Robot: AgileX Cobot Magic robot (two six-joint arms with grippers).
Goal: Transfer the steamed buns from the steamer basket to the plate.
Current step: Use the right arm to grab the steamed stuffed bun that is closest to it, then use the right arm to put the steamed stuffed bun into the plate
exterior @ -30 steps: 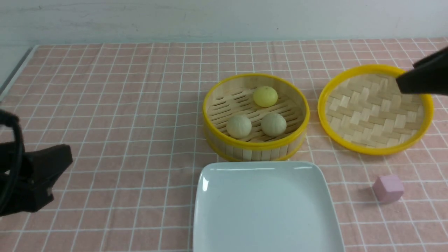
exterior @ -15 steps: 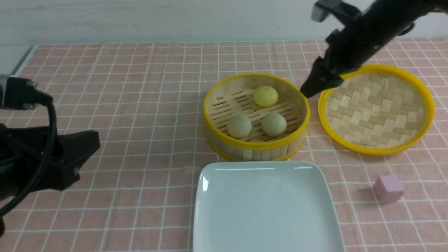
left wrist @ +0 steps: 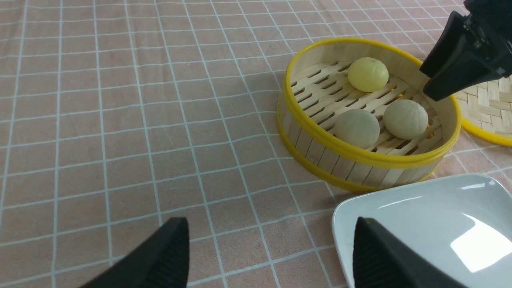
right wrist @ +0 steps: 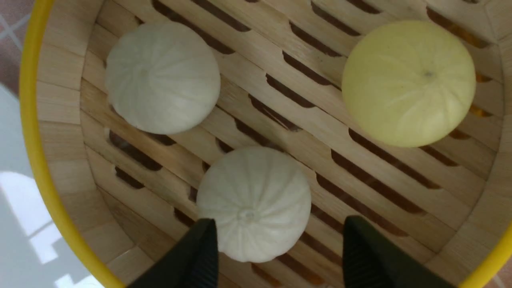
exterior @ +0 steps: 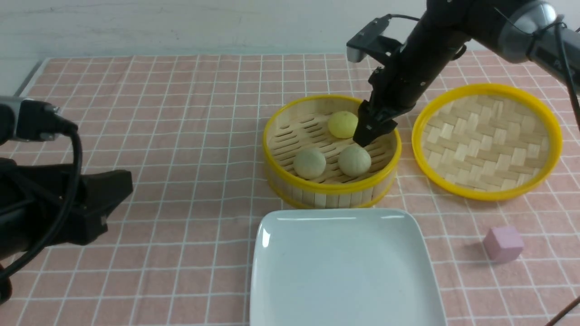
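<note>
Since all three buns [exterior: 354,160] sit in the basket [exterior: 331,188] and the plate [exterior: 344,271] is bare, the step in hand looks like the first pick. Right claw [exterior: 366,136] hangs over the basket's right side, jaws spread, nothing in them. Left claw [exterior: 106,199] is also spread wide and empty, low over the cloth [exterior: 181,136], well apart from the basket.

To do it well, centre first. The right wrist view shows the nearer grey bun [right wrist: 253,204] between the two fingers [right wrist: 200,256] but off-centre. It is almost under one finger, with a clear gap to the other (a squeeze now would likely shove it sideways across the slats). Shift toward the crowded side, drop straight down until the pads bracket the bun's widest part, then close gently, since it looks soft. Lift clear of the yellow rim before swinging to the plate, which lies just in front of the basket.

Position: the front view puts the claw tips just above and behind that grey bun, between it and the yellow bun [exterior: 343,124]. Whether a tip touches the yellow one I cannot tell. Other grey bun [exterior: 309,163] sits beside, apart. Lid [exterior: 487,140] and pink cube [exterior: 503,244] are off to the right, not involved.
</note>
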